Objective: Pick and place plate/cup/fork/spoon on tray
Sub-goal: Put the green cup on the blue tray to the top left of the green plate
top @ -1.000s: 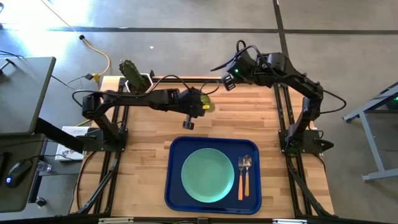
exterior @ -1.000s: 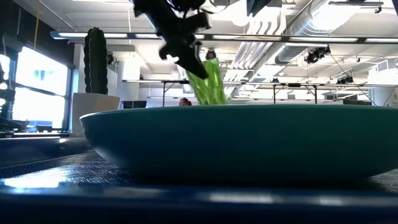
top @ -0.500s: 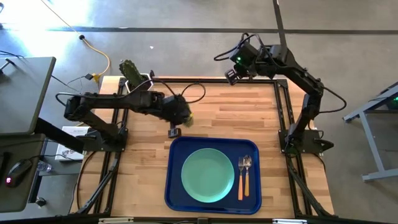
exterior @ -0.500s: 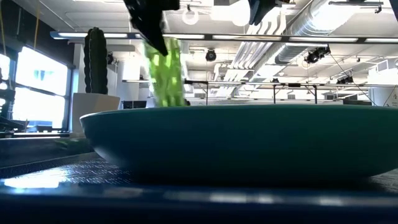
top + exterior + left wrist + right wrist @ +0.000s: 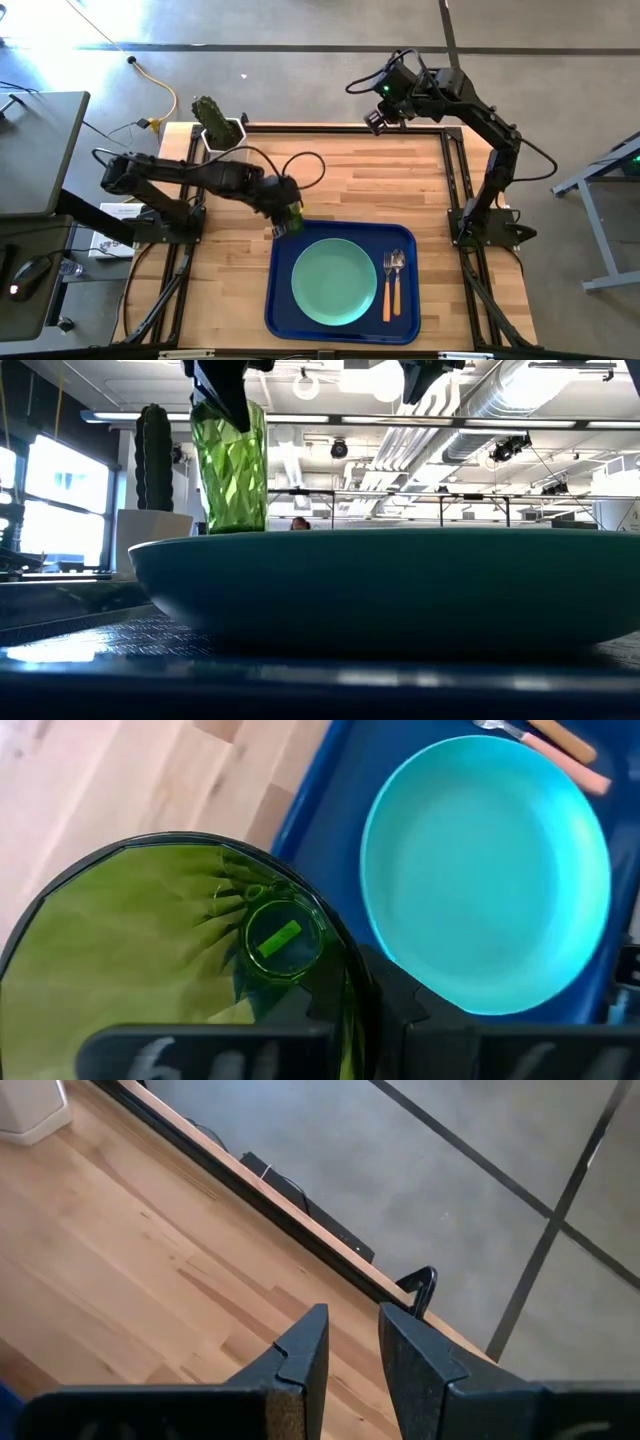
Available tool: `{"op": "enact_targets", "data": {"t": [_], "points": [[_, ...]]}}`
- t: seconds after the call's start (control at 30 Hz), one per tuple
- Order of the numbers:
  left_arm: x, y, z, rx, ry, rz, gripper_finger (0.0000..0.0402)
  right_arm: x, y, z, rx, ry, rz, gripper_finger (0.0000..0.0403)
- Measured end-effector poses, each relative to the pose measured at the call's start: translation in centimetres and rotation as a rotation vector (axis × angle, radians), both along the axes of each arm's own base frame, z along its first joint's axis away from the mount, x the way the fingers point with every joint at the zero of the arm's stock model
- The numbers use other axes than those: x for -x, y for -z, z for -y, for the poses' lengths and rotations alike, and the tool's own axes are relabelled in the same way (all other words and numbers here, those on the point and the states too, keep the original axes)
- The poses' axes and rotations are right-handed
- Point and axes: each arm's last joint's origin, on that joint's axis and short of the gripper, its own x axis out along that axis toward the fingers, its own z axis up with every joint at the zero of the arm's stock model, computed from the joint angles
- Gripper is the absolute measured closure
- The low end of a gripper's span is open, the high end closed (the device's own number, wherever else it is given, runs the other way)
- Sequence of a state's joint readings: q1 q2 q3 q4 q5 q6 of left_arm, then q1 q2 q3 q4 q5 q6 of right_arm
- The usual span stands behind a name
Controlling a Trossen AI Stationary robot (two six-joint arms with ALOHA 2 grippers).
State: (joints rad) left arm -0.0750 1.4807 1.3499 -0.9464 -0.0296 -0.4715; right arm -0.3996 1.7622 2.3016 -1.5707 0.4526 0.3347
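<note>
Now the left gripper [image 5: 287,219] hangs over the far-left corner of the large deep-blue rectangular plastic tray [image 5: 283,300], its fingers clamped on the rim of the small translucent green glass tumbler, the cup [image 5: 292,215]. In the low view the cup [image 5: 230,465] hangs upright from the dark fingers that pinch its top edge, and its base is hidden behind the rim of the plate, so whether it touches the tray cannot be told. The left wrist view looks straight down into the cup [image 5: 180,970], one finger inside the glass wall and one outside, with the tray's edge and bare wooden table [image 5: 120,780] below it.

The round flat mint-green plate [image 5: 334,281] lies on the tray, left of centre, just beside the held cup. To the plate's right, the slim fork with silver tines and orange-tan handle [image 5: 388,285] and the slim spoon with silver oval bowl and like handle [image 5: 398,281] lie side by side on the tray.

The right gripper [image 5: 373,120] waits above the table's far edge, well apart from the tray, its fingers [image 5: 300,1355] a narrow gap apart and holding nothing.
</note>
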Motion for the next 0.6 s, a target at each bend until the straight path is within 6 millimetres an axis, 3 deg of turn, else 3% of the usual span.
{"op": "enact_targets", "data": {"t": [0.37,0.6], "points": [[0.5,0.0,3.6,0.034,0.000,0.002,0.0390,0.0,0.0,-0.1,-0.021,-0.004,0.014,0.0320],[0.6,0.2,4.9,0.011,0.033,-0.003,0.0392,-0.3,0.1,-0.5,-0.111,0.014,0.087,0.0320]]}}
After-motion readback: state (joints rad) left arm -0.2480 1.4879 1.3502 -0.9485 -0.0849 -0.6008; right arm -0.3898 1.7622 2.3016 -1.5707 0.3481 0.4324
